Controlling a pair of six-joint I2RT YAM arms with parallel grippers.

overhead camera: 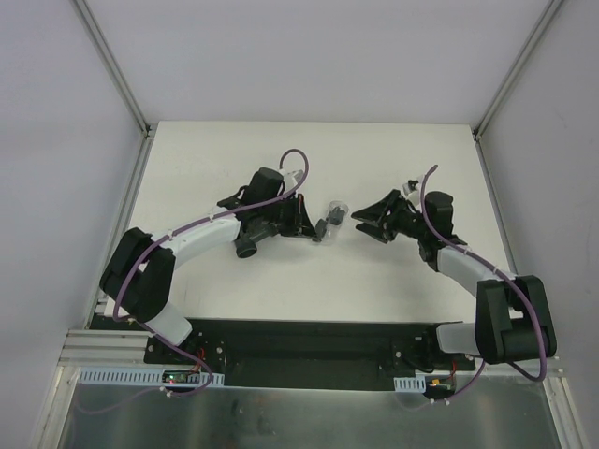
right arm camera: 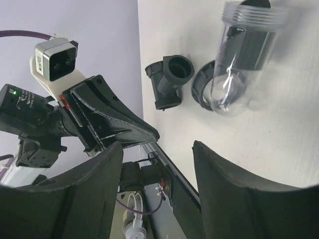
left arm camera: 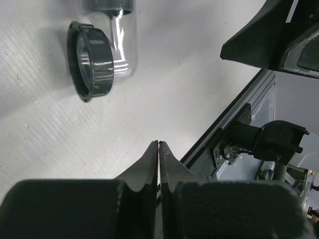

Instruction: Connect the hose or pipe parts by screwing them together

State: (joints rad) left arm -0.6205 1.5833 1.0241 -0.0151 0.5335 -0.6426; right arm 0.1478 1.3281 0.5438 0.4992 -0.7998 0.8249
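Here, the dark grey plastic branched pipe fitting (right arm camera: 168,82) lies on the white table (overhead camera: 281,159) beneath the left gripper, with one round socket mouth facing the right wrist camera. Near it, the translucent clear short cylindrical connector (right arm camera: 239,59) lies on its side. One end is an open threaded rim and the other a closed rounded dome. A dark shape shows through its wall, and what that is cannot be told. A dark grey ribbed plastic ring (left arm camera: 89,62) stands on edge at the domed end, between the connector and the fitting; whether it touches either of them is unclear. The fitting and the connector lie apart, not joined. The left gripper (left arm camera: 158,144) has its black fingers pressed together tip to tip with nothing between them. It sits well above the table and points toward the ring from close by, without touching it. The right gripper (right arm camera: 157,148) faces the parts from the opposite side with its jaws apart and nothing between them, and it is clear of both the connector and the fitting. In the overhead view the two grippers point at each other across the ring and the connector near the table's middle.
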